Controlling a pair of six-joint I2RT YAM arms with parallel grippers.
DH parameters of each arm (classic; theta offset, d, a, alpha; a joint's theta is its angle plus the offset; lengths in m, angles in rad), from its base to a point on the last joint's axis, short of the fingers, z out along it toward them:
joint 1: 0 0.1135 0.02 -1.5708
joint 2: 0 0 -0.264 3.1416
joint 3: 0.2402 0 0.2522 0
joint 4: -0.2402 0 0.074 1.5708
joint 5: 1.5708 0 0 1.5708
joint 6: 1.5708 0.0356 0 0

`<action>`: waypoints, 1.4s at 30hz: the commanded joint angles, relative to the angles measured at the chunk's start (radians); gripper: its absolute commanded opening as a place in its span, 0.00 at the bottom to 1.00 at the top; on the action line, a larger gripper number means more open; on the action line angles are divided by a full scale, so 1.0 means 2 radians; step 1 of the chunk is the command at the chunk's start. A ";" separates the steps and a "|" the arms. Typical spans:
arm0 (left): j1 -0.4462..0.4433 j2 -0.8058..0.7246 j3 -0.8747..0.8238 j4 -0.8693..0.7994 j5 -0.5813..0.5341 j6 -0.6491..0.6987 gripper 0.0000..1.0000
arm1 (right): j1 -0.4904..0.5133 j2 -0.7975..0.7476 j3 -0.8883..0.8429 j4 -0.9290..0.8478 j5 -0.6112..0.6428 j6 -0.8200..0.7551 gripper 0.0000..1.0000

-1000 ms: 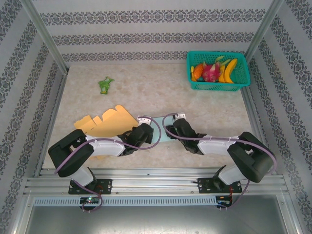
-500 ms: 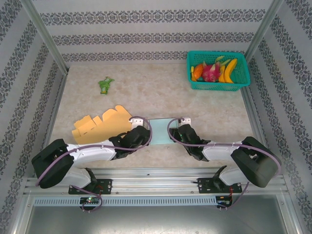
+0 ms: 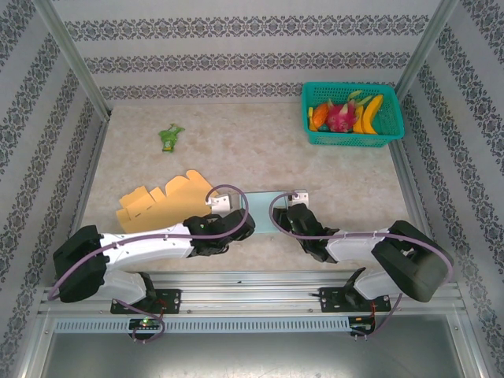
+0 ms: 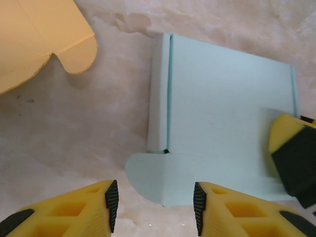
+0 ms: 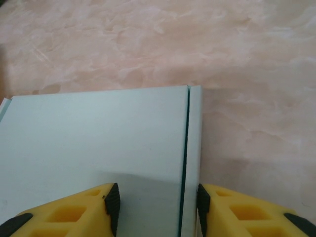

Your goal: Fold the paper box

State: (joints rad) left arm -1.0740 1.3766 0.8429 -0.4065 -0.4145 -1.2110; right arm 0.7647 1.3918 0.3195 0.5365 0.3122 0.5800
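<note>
**Paper box lies flat between two robot arms.** A pale blue paper box [image 3: 262, 206] lies on the marbled surface [image 3: 252, 150] near its front edge, midway between the two arms. From overhead, the arms cover both side edges of the box and only a middle band is in sight. The left claw [image 3: 244, 227] sits at the box's near left corner. The right claw [image 3: 288, 213] sits over its right side.

From the left wrist, the left claw [image 4: 154, 201] is released, its yellow jaws spread with nothing pinched between them. A rounded flap [image 4: 148, 178] of the box [image 4: 227, 108] lies flat on the surface beneath and just ahead of the gap. A narrow strip is folded along the box's left edge. At the right of that view, one of the right claw's fingers [image 4: 289, 148] rests on or just above the box's panel. Whether it presses down cannot be made out, and the frame edge cuts it off.

From the right wrist, the right claw [image 5: 155, 206] is likewise released. Its jaws stand apart and straddle a seam on the box [image 5: 94, 143], between the main panel and a narrow edge strip. The bottom of the frame cuts off the near part of the box.

A flat orange cardboard cutout [image 3: 161, 201] lies left of the box and apart from it, its near edge under the left arm. The left wrist view catches only one lobed corner of the cutout [image 4: 34, 44]. A green basket [image 3: 354, 138] of fruit stands at the far right, well apart. A small green item [image 3: 169, 138], too small to identify, lies at the far left.
</note>
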 commanded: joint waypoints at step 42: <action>-0.008 0.142 0.054 0.074 0.047 -0.021 0.41 | 0.012 0.025 -0.032 0.007 -0.004 0.016 0.46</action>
State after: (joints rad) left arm -1.0782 1.6508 0.9188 -0.2989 -0.3290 -1.2762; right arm 0.7753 1.4059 0.2848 0.6155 0.3248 0.6006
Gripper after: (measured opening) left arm 0.421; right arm 0.466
